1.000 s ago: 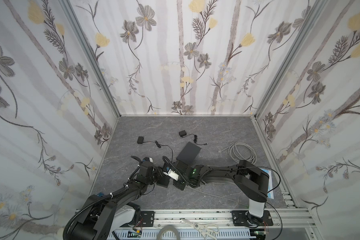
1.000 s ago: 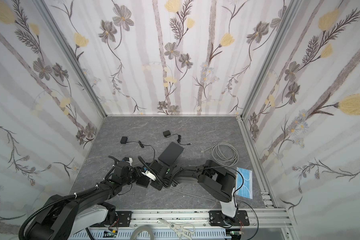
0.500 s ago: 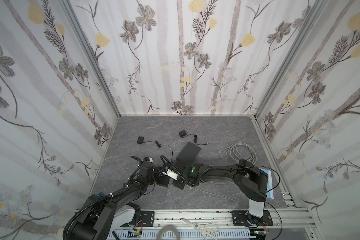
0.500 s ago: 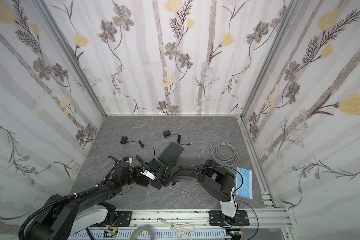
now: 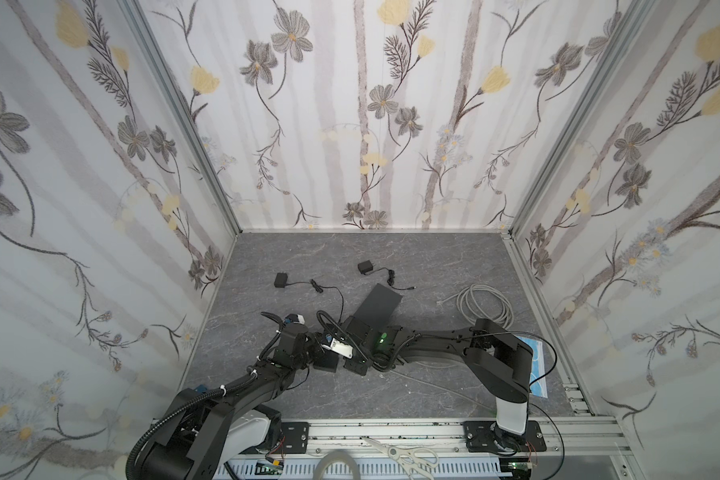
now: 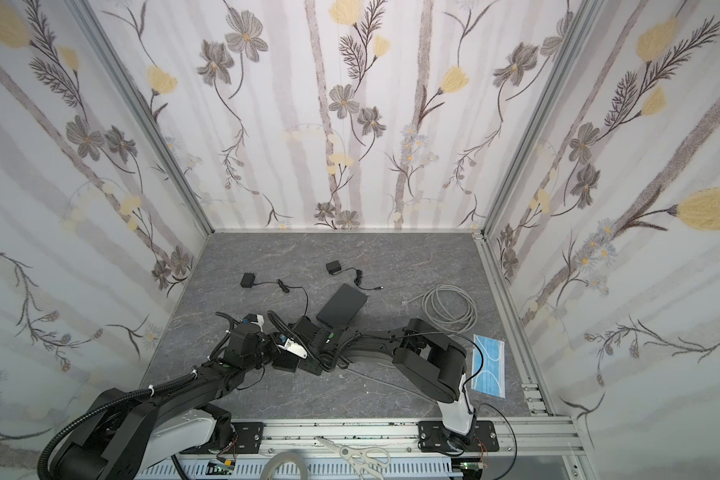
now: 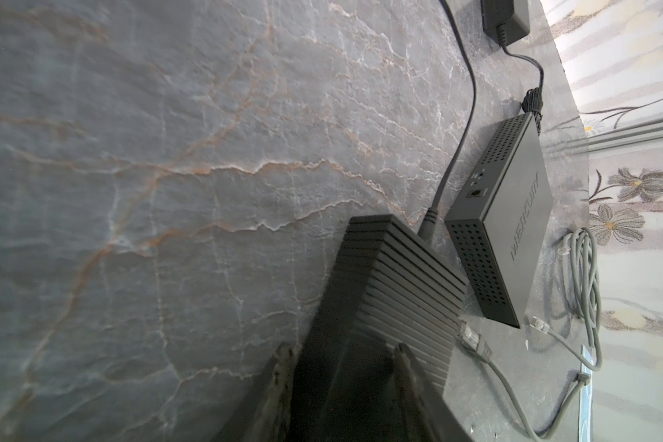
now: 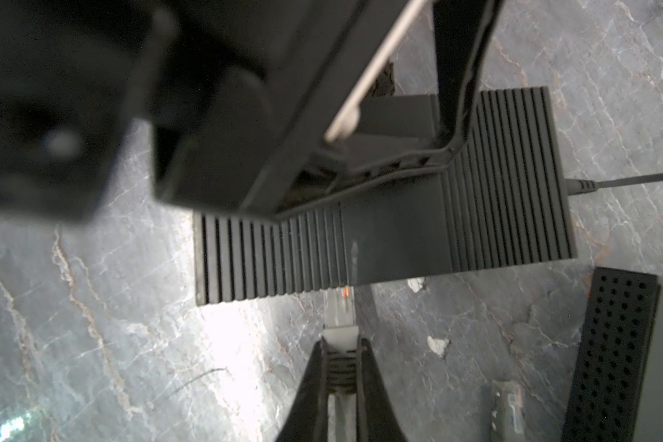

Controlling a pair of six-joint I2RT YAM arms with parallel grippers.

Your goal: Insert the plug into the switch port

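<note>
A ribbed black switch (image 7: 391,275) lies low over the grey stone table, and my left gripper (image 7: 343,356) is shut on it, one finger on each side. In both top views this switch (image 5: 325,362) sits between the two wrists. My right gripper (image 8: 341,352) is shut on the grey boot of the plug (image 8: 339,310). The plug points straight at the switch's (image 8: 379,237) near side face. Its tip meets that face's lower edge by a small orange mark. The port itself is hidden from view.
A second black box (image 5: 379,305) with perforated sides lies just behind. A thin black power cord (image 7: 452,153) runs from the switch. A grey cable coil (image 5: 485,305), loose clear plugs (image 7: 471,338), two adapters (image 5: 280,279) and a blue mask (image 5: 537,365) lie around.
</note>
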